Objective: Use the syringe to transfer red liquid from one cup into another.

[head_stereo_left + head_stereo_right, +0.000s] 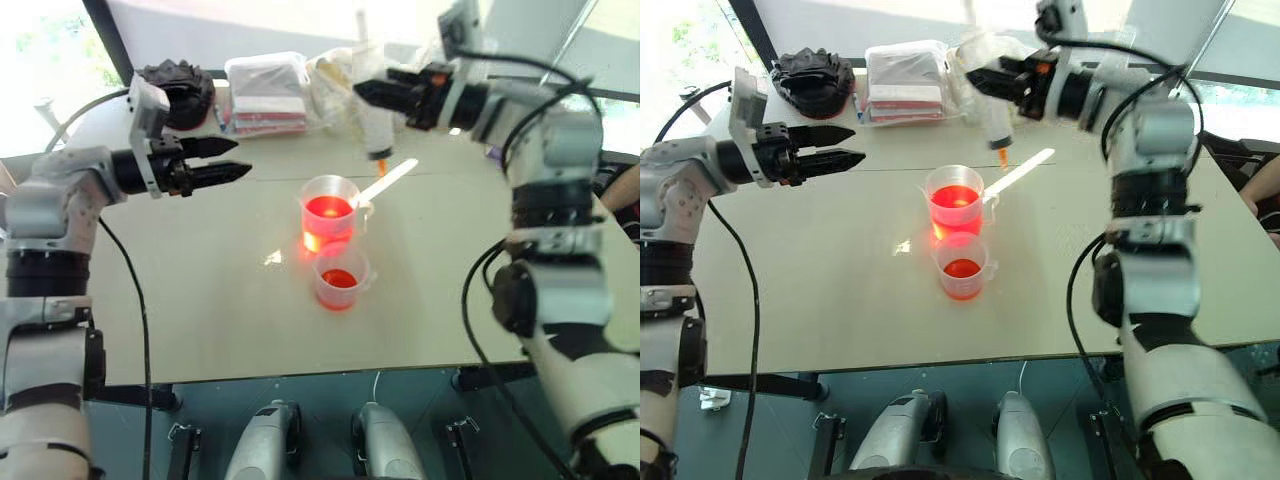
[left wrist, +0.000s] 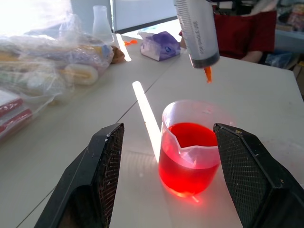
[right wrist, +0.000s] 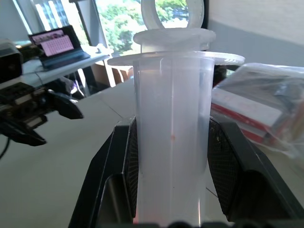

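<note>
The syringe (image 1: 375, 120) hangs upright over the table, orange tip down, just behind and above the taller spouted beaker (image 1: 348, 190). My right gripper (image 1: 365, 92) is shut on its clear barrel (image 3: 171, 142), with the white plunger pushed in at the top. The beaker holds glowing red liquid (image 1: 328, 208). Just in front of it stands the shorter cup (image 1: 322, 285), with a little red liquid (image 1: 339, 278) in it. My left gripper (image 1: 243, 158) hovers open to the left of the beaker, pointing toward it. Its black fingers (image 2: 102, 161) frame the beaker (image 2: 190, 147) without touching it.
Plastic-wrapped packs (image 1: 265, 90), clear bags (image 1: 335, 75) and a black object (image 1: 180, 80) line the back of the table. A person in red (image 2: 247, 33) sits beyond the right edge. A laptop (image 3: 57, 45) stands on another table. The table's front edge (image 1: 300, 375) lies close below the cups.
</note>
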Tool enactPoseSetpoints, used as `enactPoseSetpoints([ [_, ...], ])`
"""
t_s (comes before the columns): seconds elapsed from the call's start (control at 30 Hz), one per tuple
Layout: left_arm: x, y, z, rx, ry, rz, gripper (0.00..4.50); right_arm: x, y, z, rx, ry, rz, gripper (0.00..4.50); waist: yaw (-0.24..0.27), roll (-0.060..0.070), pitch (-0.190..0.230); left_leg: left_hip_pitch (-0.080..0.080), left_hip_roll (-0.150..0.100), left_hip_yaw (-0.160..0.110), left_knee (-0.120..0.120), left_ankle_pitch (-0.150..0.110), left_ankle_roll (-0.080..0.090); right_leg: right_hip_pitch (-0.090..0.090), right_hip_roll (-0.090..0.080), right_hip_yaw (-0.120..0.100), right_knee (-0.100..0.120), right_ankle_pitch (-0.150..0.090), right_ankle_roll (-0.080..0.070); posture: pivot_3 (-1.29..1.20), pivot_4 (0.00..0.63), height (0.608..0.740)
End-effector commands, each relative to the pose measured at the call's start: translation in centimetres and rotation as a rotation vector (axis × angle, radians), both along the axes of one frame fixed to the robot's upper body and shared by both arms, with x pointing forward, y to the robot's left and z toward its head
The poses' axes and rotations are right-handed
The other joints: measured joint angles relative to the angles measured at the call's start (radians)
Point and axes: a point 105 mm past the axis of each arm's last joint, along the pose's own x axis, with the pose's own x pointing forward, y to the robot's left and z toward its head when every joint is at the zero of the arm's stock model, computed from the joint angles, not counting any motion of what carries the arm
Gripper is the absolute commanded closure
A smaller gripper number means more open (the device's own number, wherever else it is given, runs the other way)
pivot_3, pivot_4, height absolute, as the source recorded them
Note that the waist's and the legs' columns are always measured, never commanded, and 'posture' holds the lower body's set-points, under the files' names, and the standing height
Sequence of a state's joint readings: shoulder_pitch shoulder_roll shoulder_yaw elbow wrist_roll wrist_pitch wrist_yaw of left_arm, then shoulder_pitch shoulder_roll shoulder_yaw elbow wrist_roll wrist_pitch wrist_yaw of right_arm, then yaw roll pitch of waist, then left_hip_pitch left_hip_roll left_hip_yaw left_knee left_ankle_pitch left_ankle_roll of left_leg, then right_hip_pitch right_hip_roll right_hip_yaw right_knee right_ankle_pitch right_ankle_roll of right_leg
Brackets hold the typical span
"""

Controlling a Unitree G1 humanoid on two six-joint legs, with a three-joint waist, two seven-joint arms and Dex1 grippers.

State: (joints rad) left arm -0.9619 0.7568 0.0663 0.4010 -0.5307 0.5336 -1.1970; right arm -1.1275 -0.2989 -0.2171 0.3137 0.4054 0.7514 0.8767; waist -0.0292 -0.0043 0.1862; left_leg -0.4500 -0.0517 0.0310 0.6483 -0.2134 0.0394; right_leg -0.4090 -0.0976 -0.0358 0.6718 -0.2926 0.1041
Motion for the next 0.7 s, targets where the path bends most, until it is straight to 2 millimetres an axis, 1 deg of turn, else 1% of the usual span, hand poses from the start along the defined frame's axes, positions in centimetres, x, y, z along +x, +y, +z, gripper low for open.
enactPoseSetpoints([
  [0.03, 0.0, 0.2, 2.9, -0.024, -0.103, 0.006, 1.35, -1.8, 0.5, 1.5, 0.088, -0.102, 0.009, 3.01, 0.009, 0.0, 0.0, 0.0, 0.0, 0.0, 0.0, 0.0, 0.0, 0.0, 0.0, 0.0, 0.0, 0.0, 0.0, 0.0, 0.15, 0.74],
  [0.13, 0.6, -0.5, 5.0, -0.058, -0.159, -0.001, 1.35, -2.2, 1.9, -0.3, 0.091, -0.11, 0.022, 3.01, 0.021, -0.001, 0.0, 0.0, 0.0, 0.0, 0.001, 0.0, 0.0, 0.001, 0.0, 0.0, 0.0, 0.0, 0.0, 0.0, 0.15, 0.74],
  [0.23, 0.7, -1.7, 6.8, -0.071, -0.209, -0.042, 1.35, -2.1, 2.2, -0.9, 0.109, -0.105, 0.016, 3.01, 0.019, -0.001, 0.0, 0.0, -0.002, 0.0, 0.002, 0.0, 0.002, 0.001, 0.001, 0.0, 0.0, 0.0, 0.0, 0.0, 0.15, 0.74],
  [0.33, 0.9, -2.9, 7.9, -0.065, -0.262, -0.063, 1.35, -2.0, 2.3, -1.4, 0.105, -0.102, 0.013, 3.01, 0.017, -0.001, 0.0, 0.0, -0.002, 0.0, 0.002, 0.001, 0.002, 0.001, 0.001, 0.0, 0.0, 0.0, 0.0, 0.0, 0.15, 0.74],
  [0.4, 1.6, -4.0, 8.6, -0.066, -0.309, -0.055, 1.35, -2.1, 2.5, -1.9, 0.099, -0.093, 0.02, 3.01, 0.015, -0.001, 0.0, 0.001, -0.002, 0.0, 0.001, 0.001, 0.002, 0.001, 0.001, 0.0, 0.0, 0.0, 0.0, 0.0, 0.15, 0.74],
  [0.5, 2.3, -5.5, 8.1, -0.03, -0.342, -0.077, 1.35, -2.1, 2.8, -2.7, 0.084, -0.079, 0.031, 3.01, 0.016, -0.001, 0.0, 0.001, -0.002, 0.0, 0.001, 0.001, 0.002, 0.001, 0.001, 0.0, 0.0, 0.0, 0.0, 0.0, 0.15, 0.74],
  [0.63, 3.1, -6.8, 7.7, -0.015, -0.36, -0.088, 1.35, -2.4, 3.1, -3.4, 0.065, -0.071, 0.042, 3.01, 0.014, -0.001, 0.0, 0.0, -0.002, 0.0, 0.001, 0.001, 0.002, 0.0, 0.001, 0.0, 0.001, 0.0, 0.0, 0.0, 0.15, 0.74],
  [0.7, 3.3, -7.2, 7.6, -0.003, -0.37, -0.09, 1.35, -2.5, 3.2, -3.7, 0.055, -0.07, 0.044, 3.01, 0.013, -0.001, 0.0, 0.0, -0.002, 0.0, 0.001, 0.001, 0.002, 0.0, 0.001, 0.0, 0.001, 0.0, 0.0, 0.0, 0.15, 0.74],
])
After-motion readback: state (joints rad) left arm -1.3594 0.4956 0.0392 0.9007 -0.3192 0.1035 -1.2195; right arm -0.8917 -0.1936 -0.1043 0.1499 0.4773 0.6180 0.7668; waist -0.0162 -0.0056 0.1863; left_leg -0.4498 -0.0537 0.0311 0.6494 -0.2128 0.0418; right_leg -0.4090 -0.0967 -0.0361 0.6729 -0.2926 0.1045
